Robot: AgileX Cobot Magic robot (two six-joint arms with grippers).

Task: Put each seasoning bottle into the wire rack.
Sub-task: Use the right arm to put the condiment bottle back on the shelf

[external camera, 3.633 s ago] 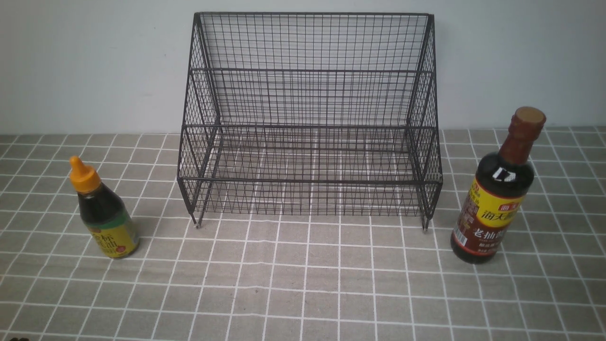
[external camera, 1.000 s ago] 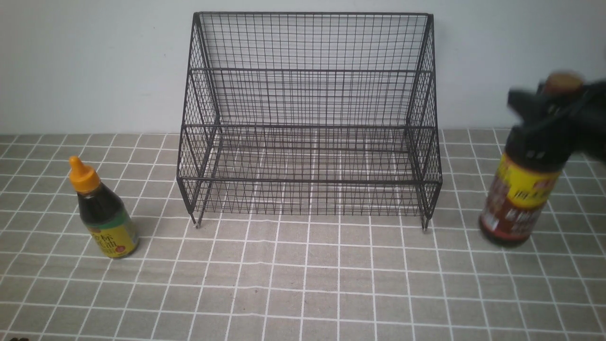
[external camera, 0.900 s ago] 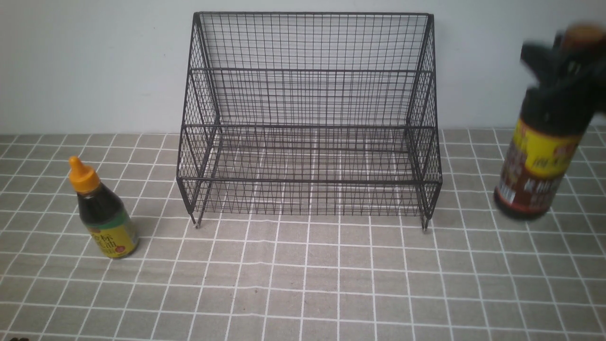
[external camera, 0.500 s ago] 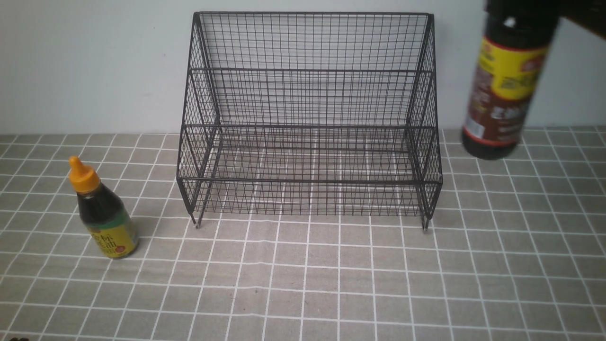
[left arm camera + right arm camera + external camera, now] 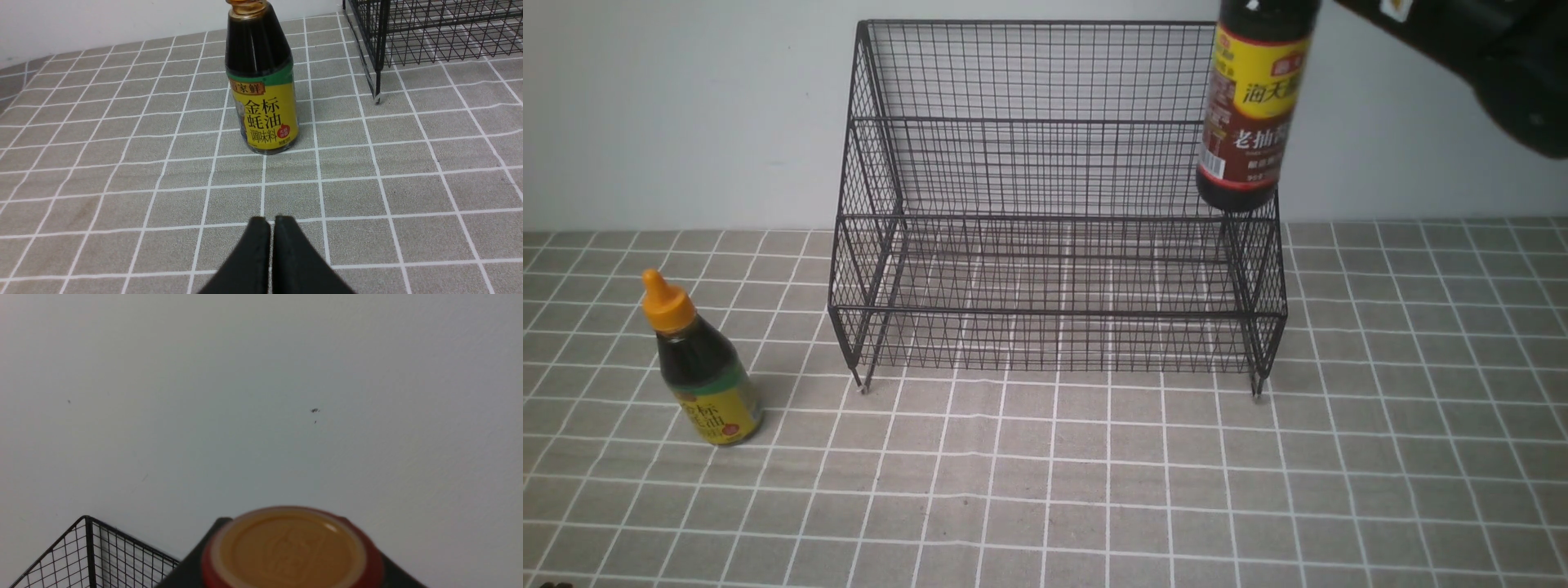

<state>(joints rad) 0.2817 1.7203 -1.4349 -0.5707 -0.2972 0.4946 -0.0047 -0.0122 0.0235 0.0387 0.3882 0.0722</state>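
Observation:
The tall seasoning bottle [image 5: 1252, 106], with a yellow-and-red label, hangs upright in the air over the right end of the wire rack [image 5: 1054, 220]. Its base is about level with the rack's upper shelf. My right gripper [image 5: 292, 555] is shut on its neck, with the brown-red cap [image 5: 286, 547] between the black fingers [image 5: 192, 559]. The short bottle [image 5: 703, 371] with the orange cap stands on the table left of the rack. It also shows in the left wrist view [image 5: 263, 90]. My left gripper [image 5: 271, 222] is shut and empty, low over the cloth a short way from it.
A grey checked tablecloth [image 5: 1054, 490] covers the table. A pale wall [image 5: 686, 122] stands right behind the rack. The rack's left front foot [image 5: 378, 96] is near the short bottle. My right arm [image 5: 1494, 65] crosses the top right.
My right gripper has lifted the tall bottle off the table at the right and carried it up and to the left, over the rack's right end. The short bottle has not moved.

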